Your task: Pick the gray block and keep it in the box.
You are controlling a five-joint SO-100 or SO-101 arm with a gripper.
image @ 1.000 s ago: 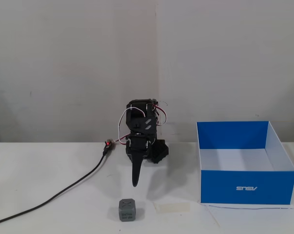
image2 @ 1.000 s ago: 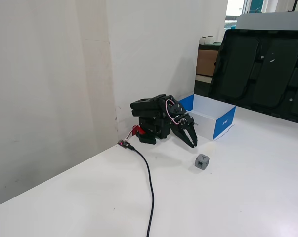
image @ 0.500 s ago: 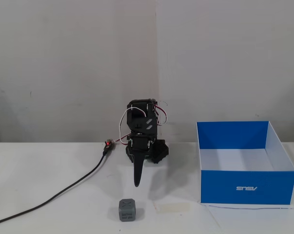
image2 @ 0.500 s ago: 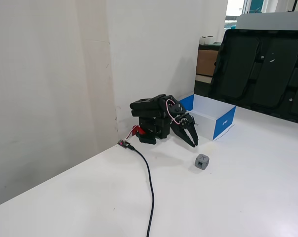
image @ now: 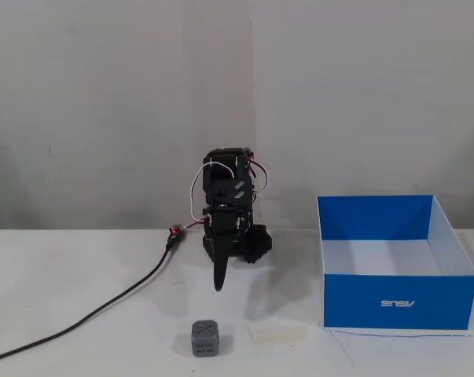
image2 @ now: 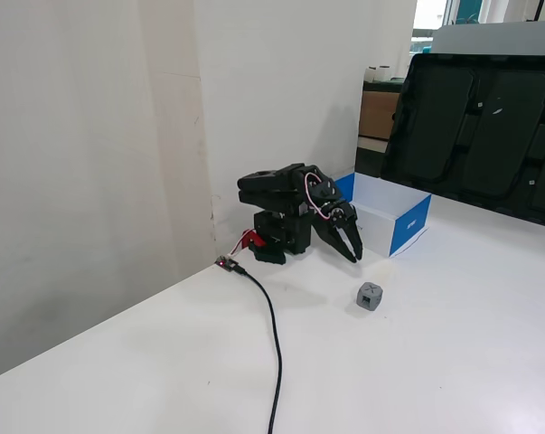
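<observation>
The gray block [image: 205,338] is a small dark-gray cube with an X on its top face, resting on the white table near the front edge; it also shows in the other fixed view [image2: 370,297]. My gripper [image: 218,287] hangs point-down behind the block and above the table, apart from the cube, with its fingers together and nothing held. From the side, the gripper [image2: 355,258] tips down toward the table, short of the block. The box [image: 398,302], blue-walled with a white floor, stands open to the right; in the other view the box [image2: 409,228] sits behind the arm.
A pale strip of tape [image: 277,334] lies flat between block and box. A black cable [image: 103,310] runs from the arm's base to the left front edge. A large black panel [image2: 471,136] leans at the table's far side.
The arm has risen a little, lifting the gripper tip slightly higher above the table. Block and box have not moved.
</observation>
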